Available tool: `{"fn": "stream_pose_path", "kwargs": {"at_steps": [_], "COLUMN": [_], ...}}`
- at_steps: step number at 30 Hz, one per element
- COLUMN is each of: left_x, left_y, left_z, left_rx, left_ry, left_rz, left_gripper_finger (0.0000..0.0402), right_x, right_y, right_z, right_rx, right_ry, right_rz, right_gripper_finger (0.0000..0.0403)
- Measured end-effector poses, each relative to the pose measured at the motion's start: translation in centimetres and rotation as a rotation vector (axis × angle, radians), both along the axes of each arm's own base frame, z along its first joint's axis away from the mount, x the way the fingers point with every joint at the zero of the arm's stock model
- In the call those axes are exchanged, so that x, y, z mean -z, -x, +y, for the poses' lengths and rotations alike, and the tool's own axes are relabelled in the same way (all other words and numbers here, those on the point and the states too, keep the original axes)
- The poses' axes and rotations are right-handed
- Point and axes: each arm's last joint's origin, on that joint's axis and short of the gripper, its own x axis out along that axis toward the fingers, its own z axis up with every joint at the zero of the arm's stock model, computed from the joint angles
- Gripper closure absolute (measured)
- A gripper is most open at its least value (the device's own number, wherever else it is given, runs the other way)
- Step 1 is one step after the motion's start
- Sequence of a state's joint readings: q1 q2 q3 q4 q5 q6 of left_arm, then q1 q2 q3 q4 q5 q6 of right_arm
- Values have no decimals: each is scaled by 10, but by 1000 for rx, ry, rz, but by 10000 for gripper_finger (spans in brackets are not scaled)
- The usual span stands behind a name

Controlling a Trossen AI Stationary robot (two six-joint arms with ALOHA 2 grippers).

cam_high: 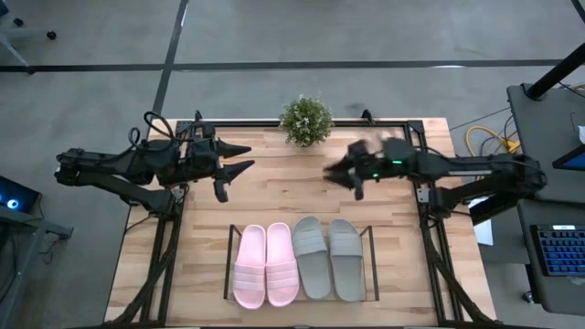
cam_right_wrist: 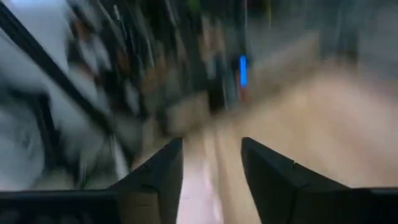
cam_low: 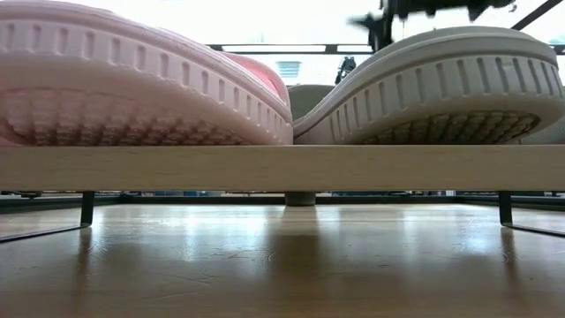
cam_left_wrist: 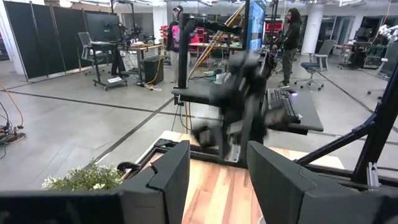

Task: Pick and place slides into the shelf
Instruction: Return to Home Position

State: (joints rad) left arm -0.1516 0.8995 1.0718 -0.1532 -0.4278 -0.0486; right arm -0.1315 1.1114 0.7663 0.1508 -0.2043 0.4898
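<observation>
Wooden table [cam_high: 274, 196] bears the shelf [cam_high: 228, 265] at its near edge. The pink slides [cam_high: 265, 265] lie on the left and the grey slides [cam_high: 329, 259] on the right, side by side inside it. Left gripper [cam_high: 245, 157] and right gripper [cam_high: 340, 172] hover over the far half, fingers spread, holding nothing.

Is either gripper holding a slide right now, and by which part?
Nothing is held. Left gripper and right gripper are open and empty; all four slides lie on the shelf.

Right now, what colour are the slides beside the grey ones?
Light pink slides, best seen in the high view.
</observation>
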Motion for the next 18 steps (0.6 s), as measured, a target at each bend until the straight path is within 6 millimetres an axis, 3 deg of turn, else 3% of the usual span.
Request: {"fn": "stream_pose_path", "kwargs": {"at_steps": [3,8,11,18], "left_x": [-2,-6,-7,-10], "left_y": [-4,-9,-12,-9], "left_z": [-1,-1,-2,-2], "left_rx": [4,4,4,-3], "left_ry": [4,10,8,-86], "left_rz": [-30,-80,-101,-94], "left_gripper_finger": [256,260,283,393], "right_x": [-46,-95,-110,-133], "right_y": [13,37,42,60], "right_z": [17,46,62,77], "right_rx": [113,210,152,73], "right_ry": [143,327,390,487], "right_rz": [-280,-422,-411,-210], "right_gripper_finger": [273,335,382,394]}}
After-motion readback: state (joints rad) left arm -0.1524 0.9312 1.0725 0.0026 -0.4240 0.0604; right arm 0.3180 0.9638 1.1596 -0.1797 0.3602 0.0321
